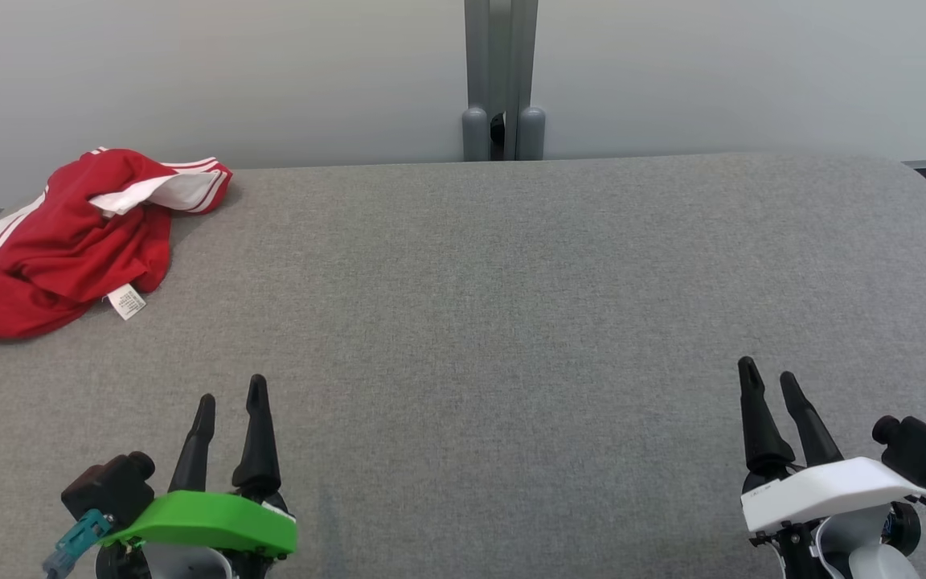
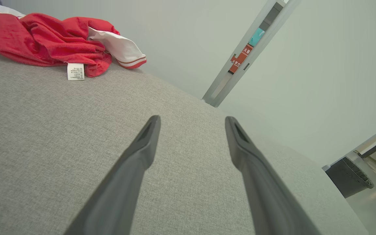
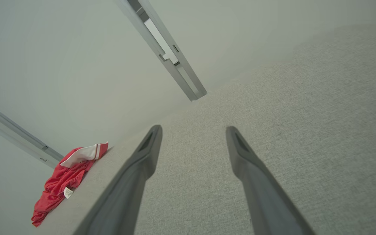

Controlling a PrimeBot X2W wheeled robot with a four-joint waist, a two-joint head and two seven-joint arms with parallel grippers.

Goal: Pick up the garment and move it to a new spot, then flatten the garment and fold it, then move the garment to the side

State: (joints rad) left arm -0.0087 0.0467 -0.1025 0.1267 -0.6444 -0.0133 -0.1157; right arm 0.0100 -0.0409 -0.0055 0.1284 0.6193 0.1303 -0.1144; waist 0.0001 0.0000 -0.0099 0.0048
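Garment (image 1: 53,241) crumpled far-left, well beyond left hand (image 1: 231,388).

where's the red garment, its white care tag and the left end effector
red garment (image 1: 53,241): head view, on the crumpled red fabric mid-heap
care tag (image 2: 75,71): left wrist view, centre of the white label
left end effector (image 1: 231,389): head view, midway between its two fingertips

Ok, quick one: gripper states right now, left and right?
Left gripper: open, empty, well short of the red garment.
Right gripper: open, empty.
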